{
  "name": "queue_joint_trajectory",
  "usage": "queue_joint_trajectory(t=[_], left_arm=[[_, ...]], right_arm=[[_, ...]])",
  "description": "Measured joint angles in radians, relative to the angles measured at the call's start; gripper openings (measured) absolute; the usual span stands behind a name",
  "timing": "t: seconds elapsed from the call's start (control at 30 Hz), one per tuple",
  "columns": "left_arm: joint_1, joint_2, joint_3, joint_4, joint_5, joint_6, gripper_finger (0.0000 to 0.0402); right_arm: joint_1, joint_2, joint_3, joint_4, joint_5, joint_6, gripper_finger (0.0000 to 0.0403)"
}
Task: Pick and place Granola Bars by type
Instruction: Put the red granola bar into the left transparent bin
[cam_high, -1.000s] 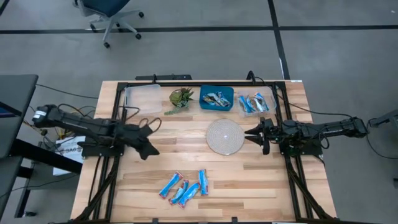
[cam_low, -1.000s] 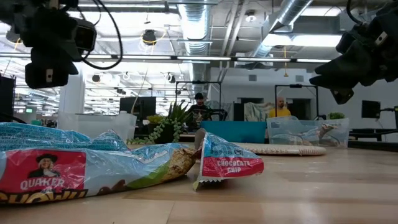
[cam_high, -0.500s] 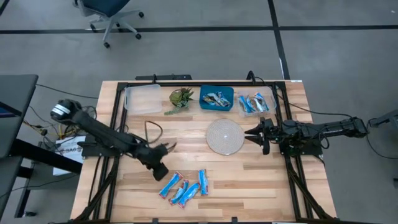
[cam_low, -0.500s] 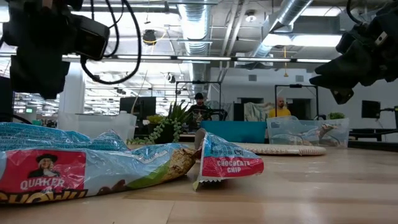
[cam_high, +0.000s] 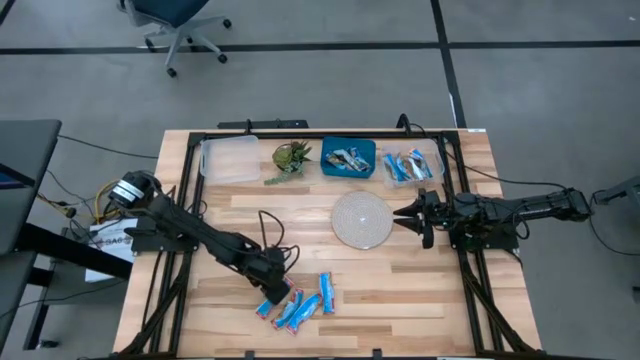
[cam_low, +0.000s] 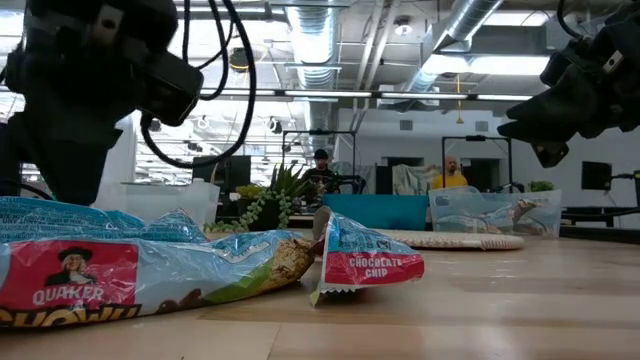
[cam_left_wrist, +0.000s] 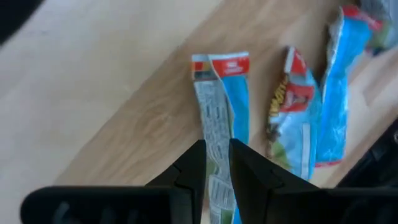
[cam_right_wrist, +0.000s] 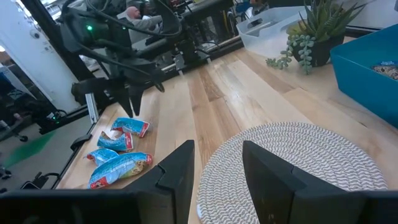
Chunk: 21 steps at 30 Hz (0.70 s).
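Left wrist view sets the left gripper (cam_left_wrist: 216, 163) directly above the end granola bar (cam_left_wrist: 221, 124), whose long axis runs straight out between the narrowly parted, empty jaws. The right gripper (cam_high: 408, 214), released, waits beside the woven disc (cam_high: 361, 220), farther off.

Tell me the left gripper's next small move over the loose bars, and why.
Probably open wider, then lower and close. The left gripper is over the leftmost bar of the loose cluster, its fingers straddling the wrapper with a narrow gap, nothing clamped yet. The right gripper waits beside the woven disc.
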Motion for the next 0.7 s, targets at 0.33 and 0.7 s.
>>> queue_joint_trajectory(t=[0.33, 0.7], left_arm=[[-0.019, -0.005, 0.0, 0.056, -0.037, -0.067, 0.007], [-0.041, -0.005, 0.0, 0.058, -0.019, -0.078, 0.0174]], right_arm=[[0.0, 0.0, 0.0, 0.0, 0.0, 0.0, 0.0127], [0.0, 0.0, 0.0, 0.0, 0.0, 0.0, 0.0127]])
